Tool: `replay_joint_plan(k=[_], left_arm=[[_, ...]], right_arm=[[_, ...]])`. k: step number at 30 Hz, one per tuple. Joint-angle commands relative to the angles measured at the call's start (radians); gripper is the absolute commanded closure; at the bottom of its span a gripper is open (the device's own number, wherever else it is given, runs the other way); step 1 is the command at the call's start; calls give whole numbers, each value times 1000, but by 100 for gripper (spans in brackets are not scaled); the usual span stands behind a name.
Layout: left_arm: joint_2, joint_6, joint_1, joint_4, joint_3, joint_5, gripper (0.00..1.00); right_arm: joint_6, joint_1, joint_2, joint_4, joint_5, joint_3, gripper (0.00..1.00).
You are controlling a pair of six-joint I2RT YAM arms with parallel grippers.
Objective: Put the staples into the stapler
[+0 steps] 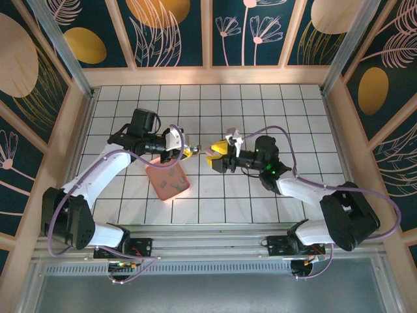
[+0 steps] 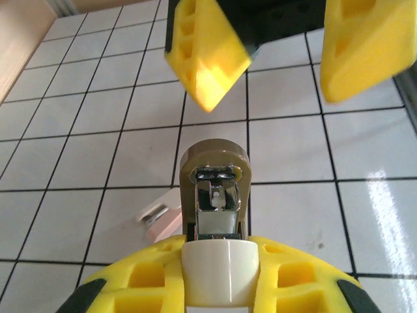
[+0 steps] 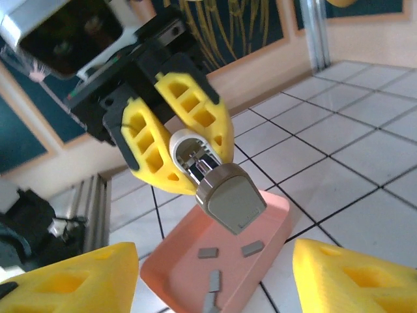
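My left gripper (image 1: pixel 187 152) (image 2: pixel 218 267) is shut on the stapler (image 2: pixel 214 195) (image 3: pixel 225 189), held in the air over the tray's right edge. Its white body sits between the yellow fingers (image 3: pixel 195 111). A taupe hinged end (image 3: pixel 233 203) swings open and bare metal shows inside. My right gripper (image 1: pixel 218 156) (image 3: pixel 212 283) is open and faces the stapler from the right with a small gap; nothing is between its fingers (image 2: pixel 205 59). Several grey staples (image 3: pixel 208 252) (image 1: pixel 174 183) lie loose in the salmon-pink tray (image 3: pixel 280 208) below.
The pink tray (image 1: pixel 158 175) rests on the white gridded table under the left gripper, and a pink corner (image 2: pixel 163 222) peeks beside the stapler. Wooden walls and metal posts ring the table. Open grid lies to the far side and right.
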Motion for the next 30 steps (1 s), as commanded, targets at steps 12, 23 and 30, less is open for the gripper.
replay_joint_plan(k=[12, 23, 30], left_arm=[[51, 114, -11, -104, 75, -40, 100], [42, 114, -12, -102, 84, 30, 100], [40, 111, -12, -104, 97, 145, 100]], right_arm=[[412, 60, 121, -77, 85, 152, 31], [420, 16, 210, -144, 126, 128, 47], [409, -17, 296, -116, 137, 93, 49]])
